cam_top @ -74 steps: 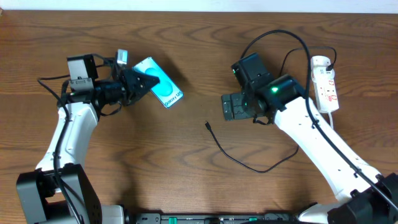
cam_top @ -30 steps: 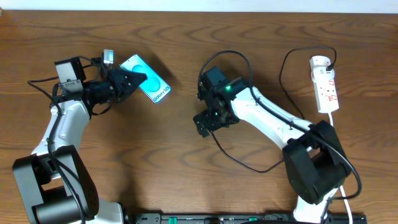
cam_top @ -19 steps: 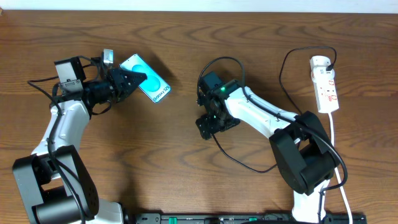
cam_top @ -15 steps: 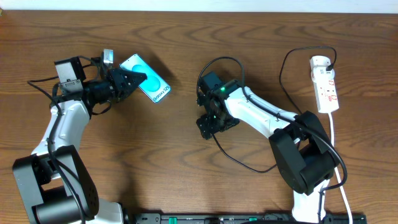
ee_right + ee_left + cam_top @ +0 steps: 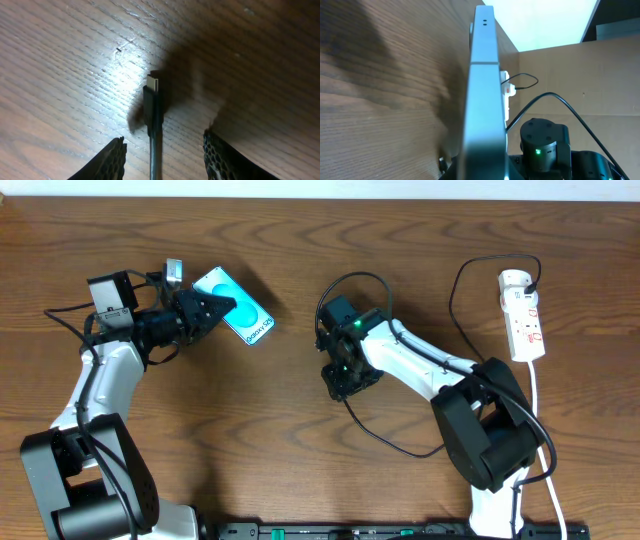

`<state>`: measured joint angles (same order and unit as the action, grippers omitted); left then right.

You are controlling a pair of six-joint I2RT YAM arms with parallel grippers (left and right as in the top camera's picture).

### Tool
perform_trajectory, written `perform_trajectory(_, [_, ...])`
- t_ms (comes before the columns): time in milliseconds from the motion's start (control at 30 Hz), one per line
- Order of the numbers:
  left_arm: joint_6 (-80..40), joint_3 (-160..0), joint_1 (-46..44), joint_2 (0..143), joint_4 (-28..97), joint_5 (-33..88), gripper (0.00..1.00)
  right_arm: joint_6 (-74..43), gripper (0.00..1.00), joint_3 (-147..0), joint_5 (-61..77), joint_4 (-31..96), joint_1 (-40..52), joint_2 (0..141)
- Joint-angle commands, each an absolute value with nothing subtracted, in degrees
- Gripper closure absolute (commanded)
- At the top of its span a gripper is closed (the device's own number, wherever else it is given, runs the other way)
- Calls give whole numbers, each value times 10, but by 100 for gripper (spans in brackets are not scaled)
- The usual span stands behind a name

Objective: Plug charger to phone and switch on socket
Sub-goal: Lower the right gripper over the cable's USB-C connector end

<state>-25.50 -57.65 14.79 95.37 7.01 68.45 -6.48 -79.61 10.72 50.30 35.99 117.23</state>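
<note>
At mid-table, right gripper (image 5: 162, 160) spread apart, straddling the thin black charger cable's connector (image 5: 153, 97), lying flat, untouched. Far left, left gripper (image 5: 205, 313) pinching one long side of the slim teal-screened phone (image 5: 238, 307). Step in hand: grasping the connector. Next, likely: squeezing squarely on it, then lifting toward the phone.

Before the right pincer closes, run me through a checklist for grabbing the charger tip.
1. The charger connector lies between the fingers of the right pincer: ok.
2. Fingers touching the connector: not ok, gaps on both sides.
3. The phone is gripped by the left pincer: ok.
4. The phone's port is turned toward the charger: cannot tell.
5. The socket is switched on: cannot tell.
</note>
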Motion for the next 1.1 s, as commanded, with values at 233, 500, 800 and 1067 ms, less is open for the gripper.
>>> perform_trajectory(233, [-256,-579,149,952,65,696,93,-64,49,-798,105,500,398,1181])
perform_trajectory(500, [-256,-579,149,952,65,697,93,-77,51,-798,91,499,399,1181])
perform_trajectory(800, [-256,-579,149,952,64,696,93,-92,56,-798,56,492,399,1181])
perform_trajectory(1067, [-256,-579,149,952,61,697,93,-92,53,-798,55,471,398,1181])
